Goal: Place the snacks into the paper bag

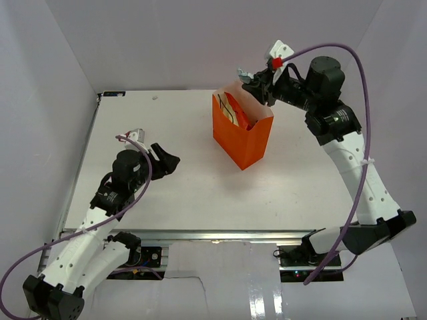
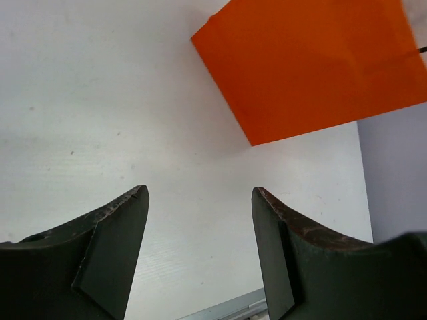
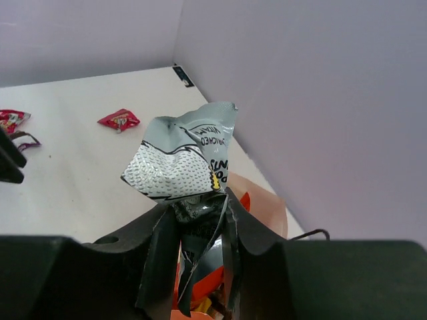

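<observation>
The upright orange paper bag (image 1: 241,133) stands at mid-table; it also shows in the left wrist view (image 2: 313,67). Snacks in yellow and red-orange show inside its mouth (image 1: 232,110). My right gripper (image 1: 257,83) hovers over the bag's far rim, shut on a crinkled silver-grey wrapper (image 3: 180,160) that sticks up from between the fingers (image 3: 197,207). The bag's pale inside (image 3: 267,203) lies right below. A pink-red wrapper (image 3: 119,120) and another red wrapper with a purple one beside it (image 3: 10,121) lie on the table. My left gripper (image 1: 167,163) is open and empty (image 2: 200,220), well above the table left of the bag.
White walls enclose the table on the left, back and right. The back wall runs close behind the bag and my right gripper. The table's metal front edge (image 2: 227,310) shows at the bottom of the left wrist view.
</observation>
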Robot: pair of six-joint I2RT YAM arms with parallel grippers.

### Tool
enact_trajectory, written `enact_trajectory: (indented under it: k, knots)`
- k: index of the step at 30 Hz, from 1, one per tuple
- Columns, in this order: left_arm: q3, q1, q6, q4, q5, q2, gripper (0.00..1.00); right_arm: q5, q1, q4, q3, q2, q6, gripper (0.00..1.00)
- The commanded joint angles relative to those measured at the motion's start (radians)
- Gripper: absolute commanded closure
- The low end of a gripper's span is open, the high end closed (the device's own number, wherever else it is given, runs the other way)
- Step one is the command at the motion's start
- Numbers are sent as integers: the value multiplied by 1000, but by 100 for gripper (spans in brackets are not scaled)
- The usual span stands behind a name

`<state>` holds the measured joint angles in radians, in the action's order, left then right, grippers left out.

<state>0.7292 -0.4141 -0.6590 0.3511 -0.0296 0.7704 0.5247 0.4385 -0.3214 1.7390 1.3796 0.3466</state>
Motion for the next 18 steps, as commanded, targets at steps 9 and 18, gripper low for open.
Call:
enact_trajectory:
  k: [9, 18]
  knots:
    - [-80, 3, -160, 187, 177, -121, 27, -322, -33, 33, -64, 251, -169, 73]
    - [-90, 3, -321, 198, 264, -117, 19, -267, -44, 12, -91, 208, -118, 23]
